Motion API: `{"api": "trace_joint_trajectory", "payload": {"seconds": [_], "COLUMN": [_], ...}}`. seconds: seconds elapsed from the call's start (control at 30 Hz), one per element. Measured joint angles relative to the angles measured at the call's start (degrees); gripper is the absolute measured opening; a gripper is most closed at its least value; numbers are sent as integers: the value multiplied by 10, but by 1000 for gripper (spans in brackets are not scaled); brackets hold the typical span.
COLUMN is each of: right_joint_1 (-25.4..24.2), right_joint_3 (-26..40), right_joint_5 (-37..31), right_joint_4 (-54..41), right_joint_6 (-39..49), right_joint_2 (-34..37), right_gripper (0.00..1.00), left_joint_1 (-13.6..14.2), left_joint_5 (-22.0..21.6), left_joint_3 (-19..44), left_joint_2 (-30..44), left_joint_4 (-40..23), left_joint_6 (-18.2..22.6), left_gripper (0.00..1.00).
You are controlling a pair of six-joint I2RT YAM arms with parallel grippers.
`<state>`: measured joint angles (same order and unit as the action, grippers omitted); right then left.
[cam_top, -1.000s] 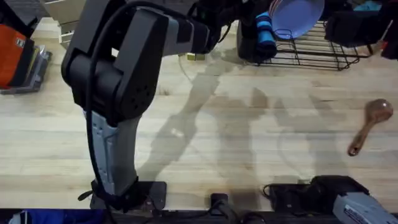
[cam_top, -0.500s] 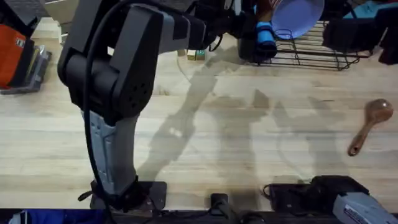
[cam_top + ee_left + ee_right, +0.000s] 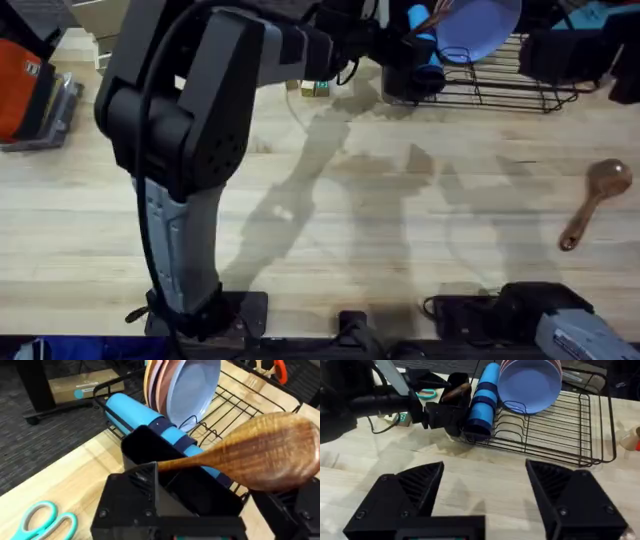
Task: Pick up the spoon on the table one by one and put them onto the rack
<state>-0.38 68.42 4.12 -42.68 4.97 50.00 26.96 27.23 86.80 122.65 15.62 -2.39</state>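
Left jaws (image 3: 200, 497) open by my wooden spoon (image 3: 260, 452) in rack holder (image 3: 165, 460) | right jaws (image 3: 485, 490) apart | reddish-brown spoon (image 3: 597, 200) on worktop (image 3: 380, 220) at 3 o'clock

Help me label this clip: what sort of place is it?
Likely a robot lab staged as a kitchen counter: a dish rack with a plate on a plank table, carpet below.

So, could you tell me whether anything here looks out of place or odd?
Nothing looks damaged or spilled. One reddish-brown spoon lies on the table, apart from the rack, and teal-handled scissors lie beside the rack's black holder.
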Motion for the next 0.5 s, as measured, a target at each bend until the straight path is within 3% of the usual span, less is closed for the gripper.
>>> {"api": "trace_joint_trajectory", "payload": {"seconds": [0.4,0.43,0.5], "right_joint_1": [0,0,0], "right_joint_3": [0,0,0], "right_joint_5": [0,0,0], "right_joint_4": [0,0,0], "right_joint_6": [0,0,0], "right_joint_2": [0,0,0], "right_gripper": [992,992,992], "left_joint_1": [-9,-34,-46], "left_joint_5": [2,1,1], "left_joint_3": [0,0,0], "left_joint_2": [-7,-41,-59], "left_joint_4": [-10,-64,-92], "left_joint_6": [0,0,0], "left_gripper": [993,993,993]}}
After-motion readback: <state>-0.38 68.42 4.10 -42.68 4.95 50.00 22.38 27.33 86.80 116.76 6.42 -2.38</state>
